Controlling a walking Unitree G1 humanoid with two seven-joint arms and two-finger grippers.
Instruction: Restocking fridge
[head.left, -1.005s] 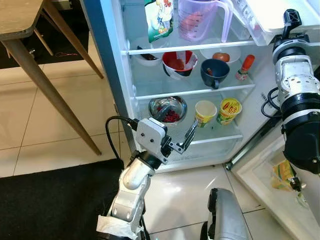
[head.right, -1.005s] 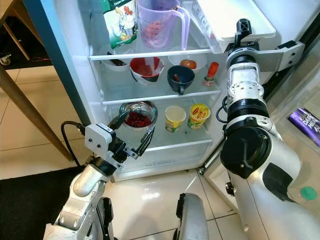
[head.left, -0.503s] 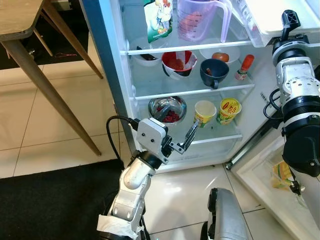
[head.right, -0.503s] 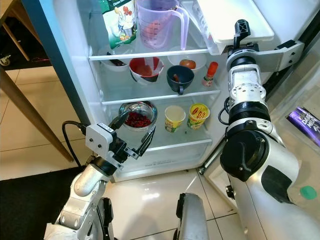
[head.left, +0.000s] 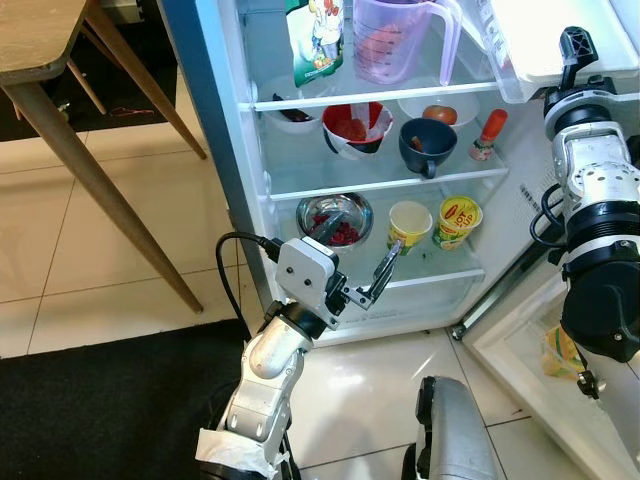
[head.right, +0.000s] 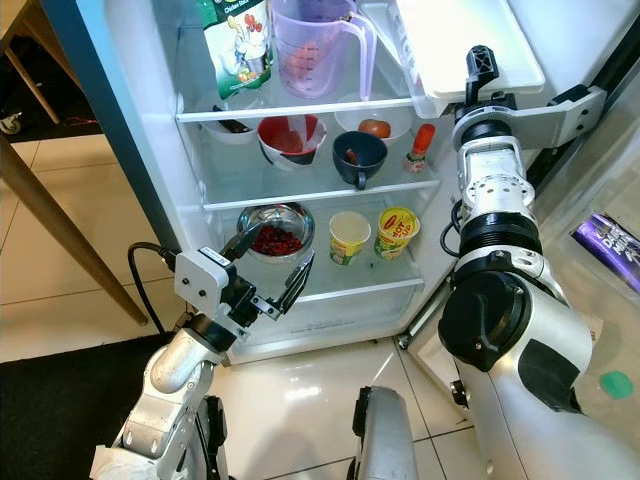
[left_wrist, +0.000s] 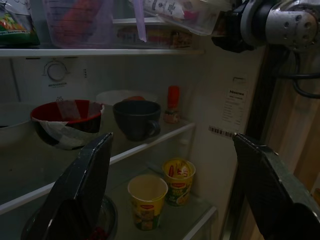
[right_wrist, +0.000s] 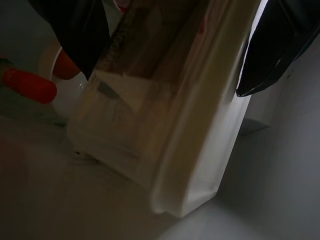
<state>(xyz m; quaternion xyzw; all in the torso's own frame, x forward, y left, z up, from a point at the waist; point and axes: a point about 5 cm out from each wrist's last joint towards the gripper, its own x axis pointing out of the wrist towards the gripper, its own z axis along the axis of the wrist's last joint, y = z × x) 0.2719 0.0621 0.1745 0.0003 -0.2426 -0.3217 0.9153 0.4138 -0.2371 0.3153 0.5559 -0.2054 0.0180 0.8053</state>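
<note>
The fridge stands open. On its lower shelf are a steel bowl of red berries, a paper cup and a yellow noodle cup. My left gripper hovers open and holding nothing just in front of that shelf, close to the steel bowl; the cups appear between its fingers in the left wrist view. My right gripper is raised at the upper shelf, gripping a clear plastic box between its fingers.
The middle shelf holds a red bowl, a dark mug, a red-capped bottle and a plate with a tomato. Above stand a measuring jug and a carton. A wooden table leg and black mat lie left.
My left gripper has edged slightly right, toward the lower shelf. The right arm has hardly moved at the plastic box.
</note>
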